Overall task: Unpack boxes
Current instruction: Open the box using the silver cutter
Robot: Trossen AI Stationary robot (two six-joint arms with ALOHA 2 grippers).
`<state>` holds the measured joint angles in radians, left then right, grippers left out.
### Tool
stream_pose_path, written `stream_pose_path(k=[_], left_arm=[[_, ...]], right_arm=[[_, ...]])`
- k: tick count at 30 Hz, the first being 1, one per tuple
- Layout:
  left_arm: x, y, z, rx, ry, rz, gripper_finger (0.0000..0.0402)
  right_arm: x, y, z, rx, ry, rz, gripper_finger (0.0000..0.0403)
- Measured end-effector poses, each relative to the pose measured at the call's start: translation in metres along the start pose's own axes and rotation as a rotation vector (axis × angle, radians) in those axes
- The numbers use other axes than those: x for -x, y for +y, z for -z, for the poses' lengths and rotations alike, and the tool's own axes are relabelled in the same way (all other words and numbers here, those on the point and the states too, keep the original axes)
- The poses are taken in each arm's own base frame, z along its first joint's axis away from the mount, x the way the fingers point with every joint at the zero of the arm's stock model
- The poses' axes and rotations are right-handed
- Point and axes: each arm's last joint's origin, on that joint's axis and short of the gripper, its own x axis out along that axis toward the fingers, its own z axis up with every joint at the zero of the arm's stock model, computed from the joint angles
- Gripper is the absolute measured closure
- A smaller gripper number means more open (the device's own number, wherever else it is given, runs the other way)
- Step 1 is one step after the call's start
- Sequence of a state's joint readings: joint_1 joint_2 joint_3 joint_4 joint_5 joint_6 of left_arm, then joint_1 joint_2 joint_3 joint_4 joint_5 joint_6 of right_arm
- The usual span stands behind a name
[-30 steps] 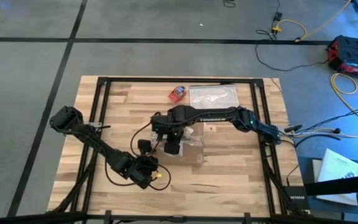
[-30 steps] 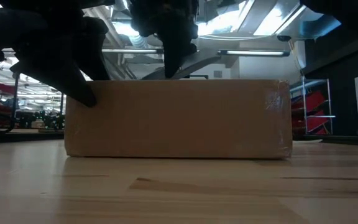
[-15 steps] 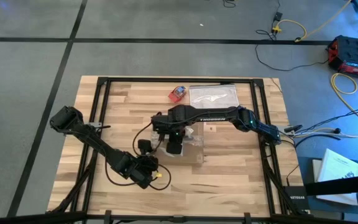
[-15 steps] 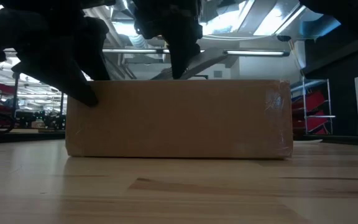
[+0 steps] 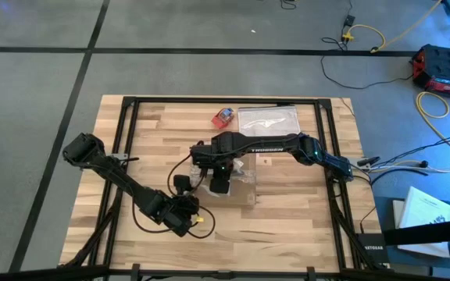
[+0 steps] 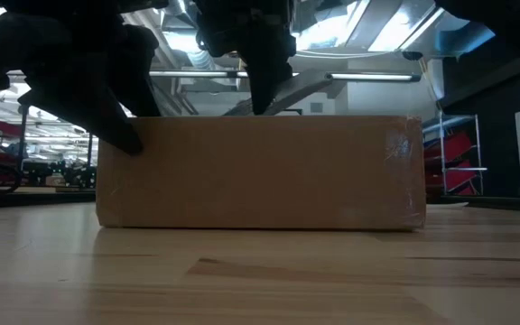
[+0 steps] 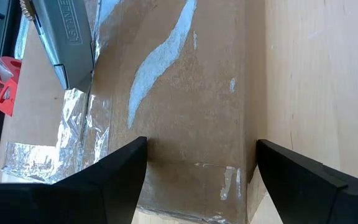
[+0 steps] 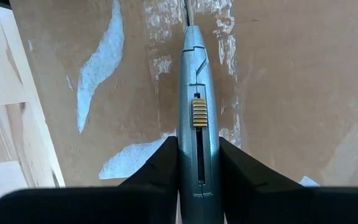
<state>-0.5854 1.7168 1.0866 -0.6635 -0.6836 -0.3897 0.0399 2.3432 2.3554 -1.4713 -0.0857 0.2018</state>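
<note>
Currently I am cutting tape: right gripper fingers clamp a knife, its tip on the seam of the box mid-counter. Left gripper fingers stand wide beside it. Next, I judge, draw the blade along the seam.

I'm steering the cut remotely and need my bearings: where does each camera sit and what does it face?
High: overhead, straight down; both arms, cardboard box.
Low: tabletop level, facing the box's side; arms dark above.
Left wrist: over the box, open left gripper.
Right wrist: right gripper shut on utility knife at the tape.
Both wrists share the knife.
</note>
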Motion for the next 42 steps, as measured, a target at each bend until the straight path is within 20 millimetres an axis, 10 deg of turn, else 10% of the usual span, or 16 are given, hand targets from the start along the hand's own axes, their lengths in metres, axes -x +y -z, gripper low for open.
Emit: stream_pose_path(k=[42], left_arm=[[0.0,0.0,0.0,-0.012,0.003,-0.001,0.0122]], right_arm=[[0.0,0.008,0.012,0.065,0.089,0.08,0.034]])
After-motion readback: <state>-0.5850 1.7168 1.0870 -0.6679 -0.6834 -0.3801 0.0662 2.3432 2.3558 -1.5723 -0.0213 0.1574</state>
